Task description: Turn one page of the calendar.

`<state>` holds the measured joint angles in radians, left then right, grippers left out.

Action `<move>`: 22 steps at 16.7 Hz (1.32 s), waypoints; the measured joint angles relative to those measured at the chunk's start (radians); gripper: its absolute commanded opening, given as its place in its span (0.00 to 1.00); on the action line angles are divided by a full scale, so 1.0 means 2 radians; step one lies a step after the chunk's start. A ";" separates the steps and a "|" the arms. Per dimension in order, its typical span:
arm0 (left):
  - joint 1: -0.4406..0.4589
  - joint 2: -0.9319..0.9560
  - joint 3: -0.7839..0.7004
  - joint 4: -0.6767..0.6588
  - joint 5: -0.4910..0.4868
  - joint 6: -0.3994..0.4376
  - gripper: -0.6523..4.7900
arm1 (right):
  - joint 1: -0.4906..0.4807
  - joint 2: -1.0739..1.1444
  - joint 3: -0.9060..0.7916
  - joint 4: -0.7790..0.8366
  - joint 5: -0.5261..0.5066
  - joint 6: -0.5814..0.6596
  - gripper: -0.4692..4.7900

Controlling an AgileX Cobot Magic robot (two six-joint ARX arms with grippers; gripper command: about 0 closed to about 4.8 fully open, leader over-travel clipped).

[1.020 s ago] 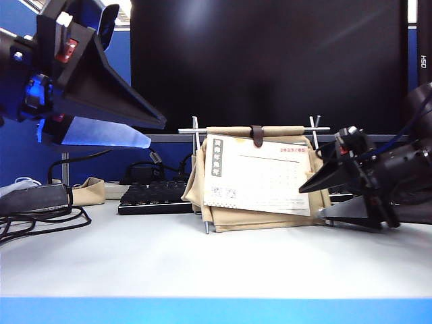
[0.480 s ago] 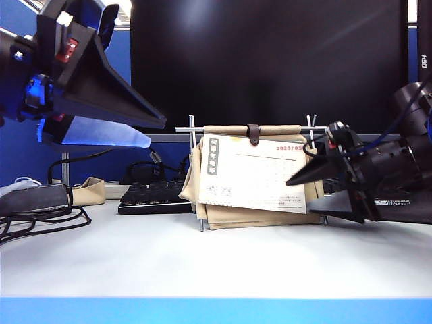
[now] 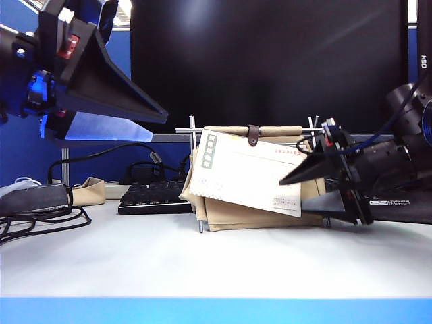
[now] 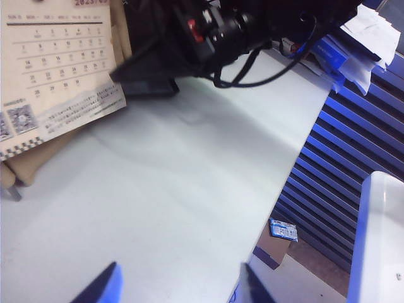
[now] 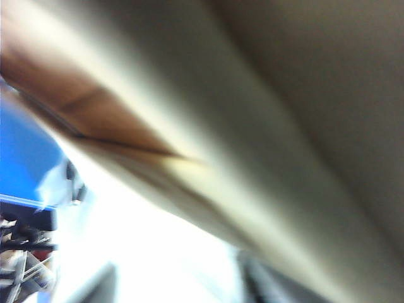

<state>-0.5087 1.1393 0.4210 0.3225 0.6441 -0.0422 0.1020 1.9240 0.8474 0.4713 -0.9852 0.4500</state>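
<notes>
The calendar [image 3: 253, 179] is set on the surface [image 3: 202, 263], in front of the monitor [image 3: 270, 61]. The page [image 3: 243, 177] is hung tilted across its front. The right claw [image 3: 302, 196] is placed at the page's right edge; the left claw [image 3: 152, 125] is held high, left, well apart.

Office desk, black monitor [image 3: 270, 61], keyboard [image 3: 152, 196], blue partition panels [image 4: 353, 158], cables [image 3: 40, 219]

I read little here — red "2023/05" at the top corner of the page [image 4: 53, 69], above rows of day numbers. On a dark strip to the right of the monitor [image 3: 270, 61], white letters read "HSO".
</notes>
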 measured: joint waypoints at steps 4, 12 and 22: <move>0.000 0.000 0.000 0.001 0.000 0.000 0.58 | 0.000 0.000 -0.001 0.000 0.038 -0.013 0.09; 0.000 0.000 0.000 0.001 -0.009 0.002 0.58 | 0.001 -0.040 -0.020 0.002 -0.038 -0.015 0.09; 0.000 0.000 0.000 0.007 -0.010 0.008 0.58 | 0.046 -0.164 -0.061 0.020 -0.014 -0.026 0.09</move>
<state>-0.5087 1.1393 0.4210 0.3359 0.6247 -0.0261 0.1936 1.5959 0.7258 0.5110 -1.0122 0.3977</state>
